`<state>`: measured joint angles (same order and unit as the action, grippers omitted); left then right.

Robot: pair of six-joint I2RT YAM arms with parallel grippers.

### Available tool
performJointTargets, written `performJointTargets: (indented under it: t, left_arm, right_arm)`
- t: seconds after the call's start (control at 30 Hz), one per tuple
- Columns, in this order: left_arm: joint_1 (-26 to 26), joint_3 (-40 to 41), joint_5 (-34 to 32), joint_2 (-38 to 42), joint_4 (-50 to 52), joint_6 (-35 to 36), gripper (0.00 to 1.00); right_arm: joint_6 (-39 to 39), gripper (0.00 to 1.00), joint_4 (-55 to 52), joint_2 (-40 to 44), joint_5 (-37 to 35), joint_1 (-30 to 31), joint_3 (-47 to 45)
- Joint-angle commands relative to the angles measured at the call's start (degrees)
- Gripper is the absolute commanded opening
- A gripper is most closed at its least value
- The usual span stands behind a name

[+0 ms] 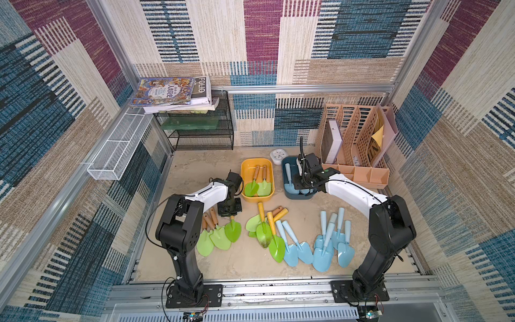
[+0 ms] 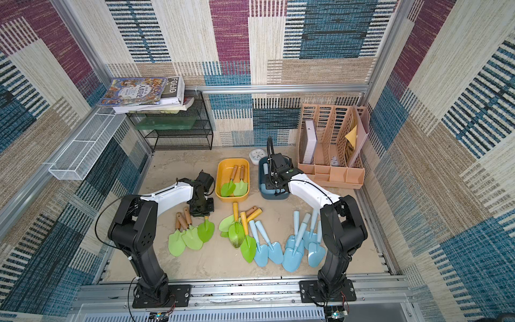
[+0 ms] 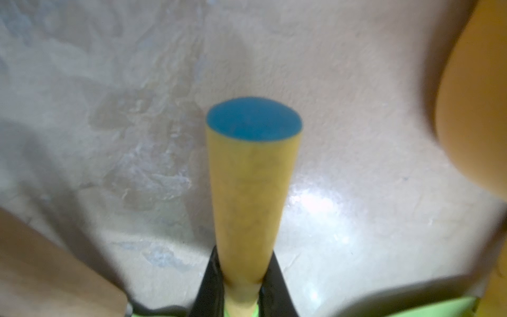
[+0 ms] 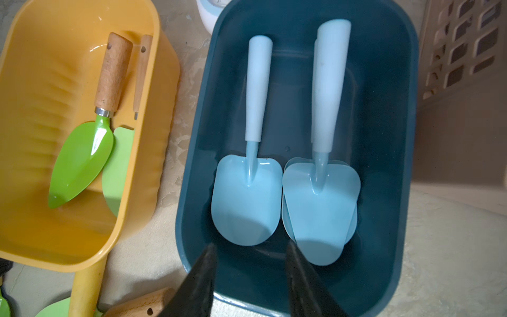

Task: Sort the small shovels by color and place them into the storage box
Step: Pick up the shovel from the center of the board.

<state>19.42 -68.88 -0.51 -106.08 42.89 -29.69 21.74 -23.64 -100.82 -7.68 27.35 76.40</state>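
My left gripper [image 1: 229, 213] [image 3: 242, 277] is shut on the yellow handle [image 3: 249, 178] of a green shovel whose blade [image 1: 233, 230] [image 2: 206, 230] points toward the table's front. Beside it lie three wooden-handled green shovels [image 1: 214, 235]. More green shovels [image 1: 264, 228] and several light blue shovels [image 1: 331, 242] lie across the middle. The yellow box [image 1: 256, 159] [image 4: 41, 82] holds two green shovels [image 4: 82, 159]. My right gripper [image 1: 302, 184] [image 4: 251, 244] hangs open and empty over the dark blue box [image 1: 284, 178] [image 4: 384, 137], which holds light blue shovels [image 4: 247, 197].
A small white clock [image 1: 276, 156] stands behind the two boxes. A peach file organizer [image 1: 356, 156] fills the back right. A black wire rack [image 1: 200, 131] with books sits at the back left, and a white mesh basket [image 1: 117, 147] hangs on the left wall.
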Motion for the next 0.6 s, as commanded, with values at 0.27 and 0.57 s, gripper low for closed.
performJointTargets:
  t: [0.27, 0.57]
  left_arm:
    - [0.00, -14.65, -4.98, 6.17, 10.68, 6.49, 0.00]
    - [0.16, -36.99, 2.89, -5.98, 9.49, 8.30, 0.00]
  right_arm:
    - [-0.03, 0.44, 0.99, -1.12, -0.66, -0.10, 2.25]
    - [0.25, 0.42, 0.71, 1.90, -1.11, -2.17, -0.44]
